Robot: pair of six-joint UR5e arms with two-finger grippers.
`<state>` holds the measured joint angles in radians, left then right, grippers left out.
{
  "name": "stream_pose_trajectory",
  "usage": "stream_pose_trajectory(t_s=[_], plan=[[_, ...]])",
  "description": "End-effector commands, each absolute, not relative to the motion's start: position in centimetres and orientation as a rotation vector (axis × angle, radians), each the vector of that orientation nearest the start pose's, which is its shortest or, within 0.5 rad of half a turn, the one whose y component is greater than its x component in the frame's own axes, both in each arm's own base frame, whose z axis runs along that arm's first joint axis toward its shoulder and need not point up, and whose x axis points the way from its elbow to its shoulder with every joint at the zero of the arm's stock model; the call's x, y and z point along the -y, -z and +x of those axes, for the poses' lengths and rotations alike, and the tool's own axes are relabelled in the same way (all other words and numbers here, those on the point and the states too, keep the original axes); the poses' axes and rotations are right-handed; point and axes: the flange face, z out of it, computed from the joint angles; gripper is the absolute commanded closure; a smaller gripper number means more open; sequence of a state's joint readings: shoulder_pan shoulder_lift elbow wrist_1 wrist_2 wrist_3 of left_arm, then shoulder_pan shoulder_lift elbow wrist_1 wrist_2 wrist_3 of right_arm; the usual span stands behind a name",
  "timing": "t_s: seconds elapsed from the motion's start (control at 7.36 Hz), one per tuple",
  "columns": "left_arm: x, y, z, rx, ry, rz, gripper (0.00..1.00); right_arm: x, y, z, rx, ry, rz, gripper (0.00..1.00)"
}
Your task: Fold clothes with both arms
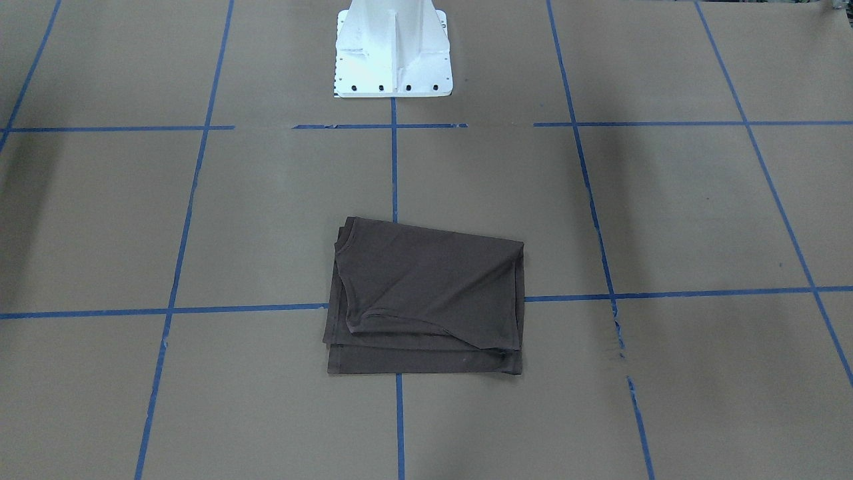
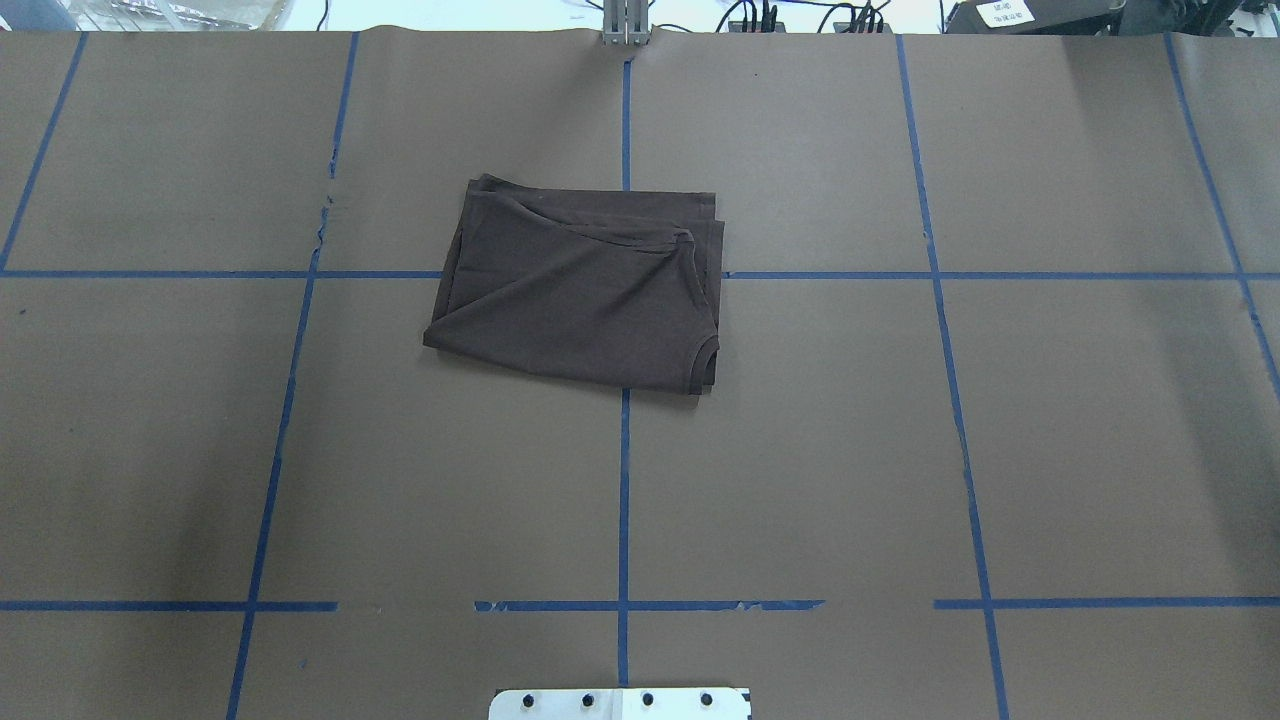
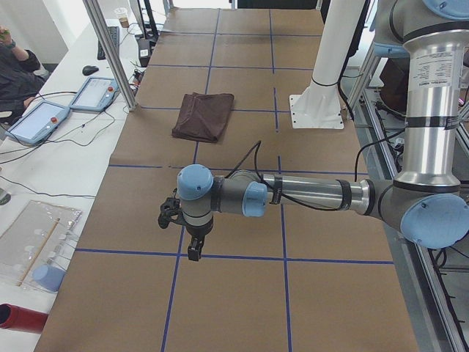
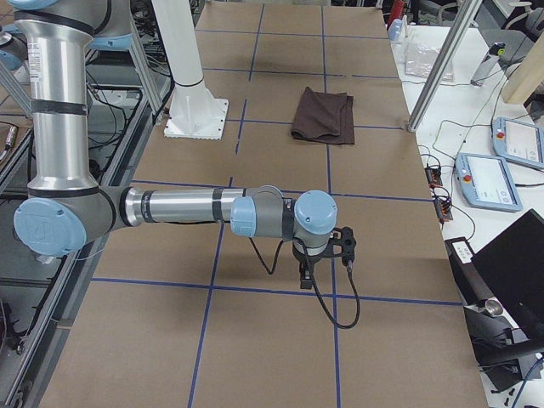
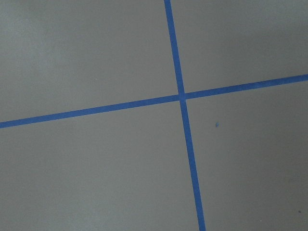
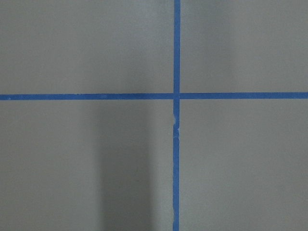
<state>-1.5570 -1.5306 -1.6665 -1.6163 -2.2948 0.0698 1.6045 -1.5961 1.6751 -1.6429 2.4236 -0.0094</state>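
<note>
The clothes are one dark brown T-shirt (image 1: 426, 300), folded into a rough rectangle on the brown paper near the table's middle, lying flat (image 2: 580, 290) with its collar curve at one edge. Neither arm touches it. In the exterior left view the left arm reaches out over the table's near end, its gripper (image 3: 192, 249) pointing down, far from the shirt (image 3: 204, 116). The exterior right view shows the right gripper (image 4: 304, 274) likewise pointing down, far from the shirt (image 4: 323, 115). I cannot tell whether either is open or shut. Both wrist views show only paper and blue tape.
The white pedestal base (image 1: 393, 53) stands behind the shirt. Blue tape lines (image 2: 624, 500) grid the paper. Teach pendants (image 3: 37, 121) and cables lie on the side bench, with a metal post (image 3: 110, 51) at the table edge. A seated person (image 3: 15, 70) is at the far left.
</note>
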Motion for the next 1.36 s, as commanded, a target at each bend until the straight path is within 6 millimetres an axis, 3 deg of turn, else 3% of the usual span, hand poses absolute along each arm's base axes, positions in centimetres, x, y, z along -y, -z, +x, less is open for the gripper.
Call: stream_pose_trajectory(t_s=[0.0, 1.22], plan=[[48.01, -63.04, -6.06, -0.723, -0.099, 0.108, 0.0, 47.85, -62.09, 7.45, 0.853, -0.02, 0.026, 0.0], [47.8, -63.32, -6.06, -0.725, -0.072, 0.094, 0.0, 48.0, -61.91, 7.44, 0.854, -0.016, 0.03, 0.0]])
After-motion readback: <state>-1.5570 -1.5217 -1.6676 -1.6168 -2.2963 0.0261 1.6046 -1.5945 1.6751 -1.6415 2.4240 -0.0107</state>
